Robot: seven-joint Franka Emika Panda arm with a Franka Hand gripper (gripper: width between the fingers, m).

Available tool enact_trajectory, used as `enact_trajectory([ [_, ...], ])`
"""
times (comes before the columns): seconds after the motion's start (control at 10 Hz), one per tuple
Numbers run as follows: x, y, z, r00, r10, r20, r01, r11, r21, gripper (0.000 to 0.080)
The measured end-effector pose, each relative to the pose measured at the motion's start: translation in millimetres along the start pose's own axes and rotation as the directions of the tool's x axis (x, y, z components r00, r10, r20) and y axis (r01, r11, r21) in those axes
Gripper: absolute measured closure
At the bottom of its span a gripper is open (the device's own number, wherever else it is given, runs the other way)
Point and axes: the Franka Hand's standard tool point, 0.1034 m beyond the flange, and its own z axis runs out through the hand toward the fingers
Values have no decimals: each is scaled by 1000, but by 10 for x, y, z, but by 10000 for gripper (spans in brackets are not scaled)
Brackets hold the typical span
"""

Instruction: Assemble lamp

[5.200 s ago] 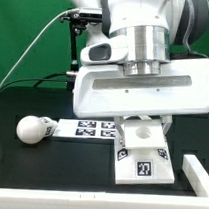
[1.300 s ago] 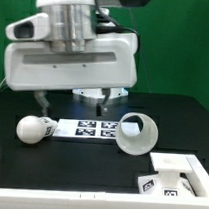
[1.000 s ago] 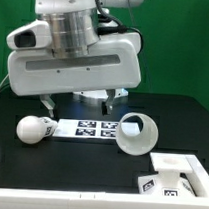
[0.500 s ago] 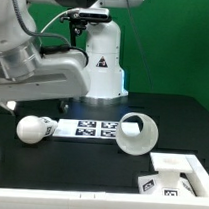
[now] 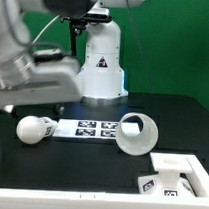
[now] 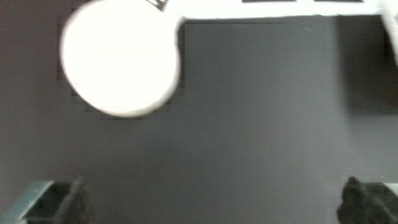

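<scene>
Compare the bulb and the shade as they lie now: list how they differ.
The bulb is a closed round ball; the shade is a hollow tapered shell. The shade looks larger than the bulb. The bulb lies at the exterior view's left end of the marker board, the shade at its right end, on its side with its mouth toward the camera. Both are matte white on the black table.
</scene>
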Motion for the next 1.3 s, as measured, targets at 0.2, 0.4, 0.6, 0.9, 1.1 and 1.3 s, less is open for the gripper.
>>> enact_trajectory([
  [0.2, 26, 230, 94, 998, 59, 25, -59, 998, 18, 101],
  [0.4, 32, 198, 93, 998, 53, 26, -53, 999, 12, 101],
  [0.6, 10, 199, 129, 997, 71, 41, -72, 997, 19, 101],
  [0.9, -134, 162, 430, 963, 171, 210, -196, 975, 103, 101],
  [1.1, -107, 175, 424, 966, 165, 198, -186, 978, 93, 101],
  [1.3, -115, 182, 455, 964, 169, 208, -192, 977, 94, 101],
])
